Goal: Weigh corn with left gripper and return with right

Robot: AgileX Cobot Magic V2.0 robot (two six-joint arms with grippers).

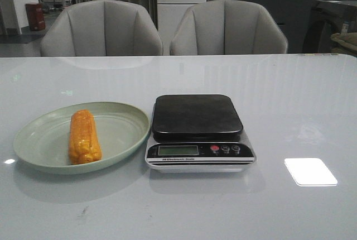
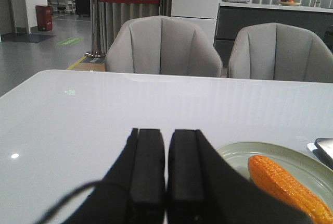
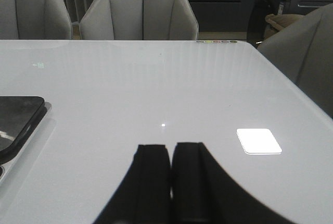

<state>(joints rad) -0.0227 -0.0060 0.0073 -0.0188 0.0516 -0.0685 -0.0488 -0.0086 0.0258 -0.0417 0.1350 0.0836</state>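
**Ops:** So, what do I have nearest the cameras?

**Me:** On my left wrist feed, the left gripper (image 2: 165, 177) hangs well above the glossy white table (image 1: 178, 212), its two flat matte-black fingers slightly apart, nothing between them. On the right wrist feed, the right gripper (image 3: 170, 182) looks the same: fingers slightly apart, holding nothing, level over bare tabletop. Neither arm shows in my front feed.

**Ops:** And the corn?

**Me:** I see the corn (image 1: 83, 137), a short orange-yellow cob with shiny kernel rows, lying on its side in a shallow, pale green round plate (image 1: 33, 139). It sits just beside and beyond the left fingertips, apart from them. The right gripper is well apart from it.

**Ops:** Scale?

**Me:** The scale (image 1: 199, 133) stands just beside the plate, a smooth black rounded-square platform over a silvery base with a small display and buttons. Beyond the table, two grey padded chairs (image 1: 103, 28).
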